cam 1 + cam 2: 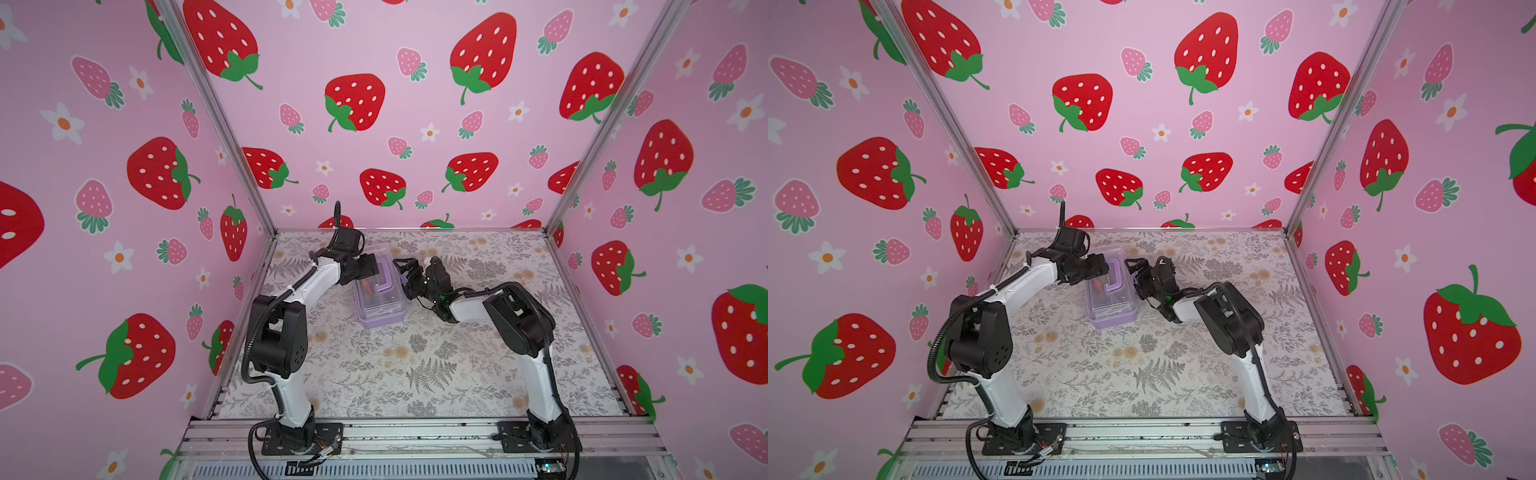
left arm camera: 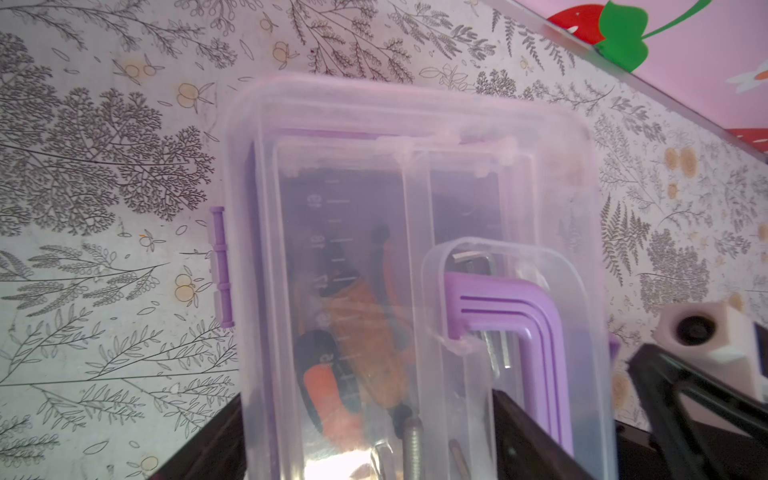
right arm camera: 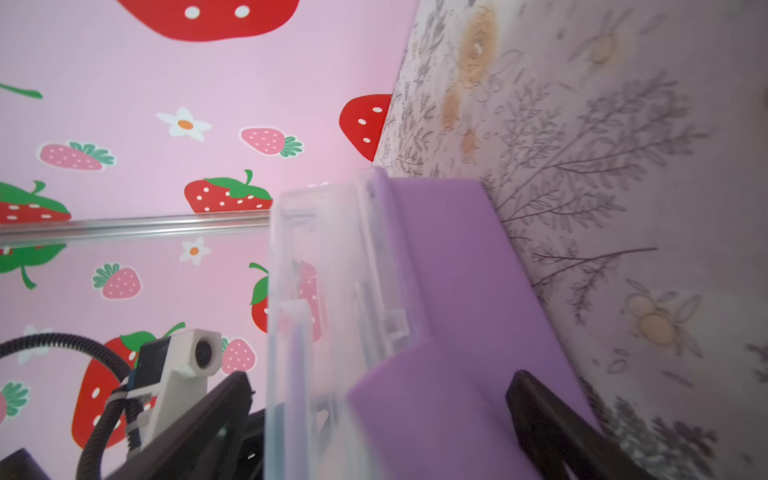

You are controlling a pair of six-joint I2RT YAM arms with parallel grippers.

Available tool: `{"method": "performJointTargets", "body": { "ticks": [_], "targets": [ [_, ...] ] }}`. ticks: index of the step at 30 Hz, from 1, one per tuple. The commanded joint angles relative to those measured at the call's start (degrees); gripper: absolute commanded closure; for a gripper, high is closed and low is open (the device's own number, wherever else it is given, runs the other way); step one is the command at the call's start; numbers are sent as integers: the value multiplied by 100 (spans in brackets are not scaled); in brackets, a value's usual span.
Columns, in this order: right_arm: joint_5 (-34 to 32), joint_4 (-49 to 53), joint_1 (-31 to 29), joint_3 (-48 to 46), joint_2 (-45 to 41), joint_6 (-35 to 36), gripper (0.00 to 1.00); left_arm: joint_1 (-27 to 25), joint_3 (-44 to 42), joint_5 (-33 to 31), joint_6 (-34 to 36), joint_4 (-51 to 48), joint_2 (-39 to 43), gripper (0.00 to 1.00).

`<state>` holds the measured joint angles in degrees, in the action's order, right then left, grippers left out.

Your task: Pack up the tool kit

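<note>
The tool kit (image 1: pixel 380 299) (image 1: pixel 1111 301) stands on the floral table toward the back middle, a lilac base under a shut clear lid with a purple handle (image 1: pixel 384 274). Through the lid (image 2: pixel 395 208) I see orange-handled pliers (image 2: pixel 365 332) and metal hex keys (image 2: pixel 473 262). My left gripper (image 1: pixel 370 268) (image 2: pixel 368 397) hovers over the lid's left part, open, one finger outside the case's edge, the other beside the handle. My right gripper (image 1: pixel 409 274) (image 3: pixel 382 378) is open at the case's right side (image 3: pixel 436 270), its jaws straddling the lilac side latch (image 3: pixel 415 407).
The floral table top (image 1: pixel 415 365) stretches in front of the case. Strawberry-print walls close in the left, back and right sides. An aluminium rail (image 1: pixel 415 432) with both arm bases runs along the front edge.
</note>
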<state>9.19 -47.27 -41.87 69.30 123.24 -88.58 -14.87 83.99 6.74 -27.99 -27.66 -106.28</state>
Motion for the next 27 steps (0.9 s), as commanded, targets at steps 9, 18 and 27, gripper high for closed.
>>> {"method": "performJointTargets", "body": {
  "ticks": [9, 18, 27],
  "targets": [
    [737, 2, 3, 385, -232, 1218, 4, -166, 412, 989, 439, -431, -490, 14],
    [535, 533, 278, 113, -549, 1686, 1, -174, 510, 1047, 564, -510, -543, 14],
    [727, 347, 478, -93, -562, 1626, 1, -172, 450, 1126, 570, -447, -640, 14]
  ]
}}
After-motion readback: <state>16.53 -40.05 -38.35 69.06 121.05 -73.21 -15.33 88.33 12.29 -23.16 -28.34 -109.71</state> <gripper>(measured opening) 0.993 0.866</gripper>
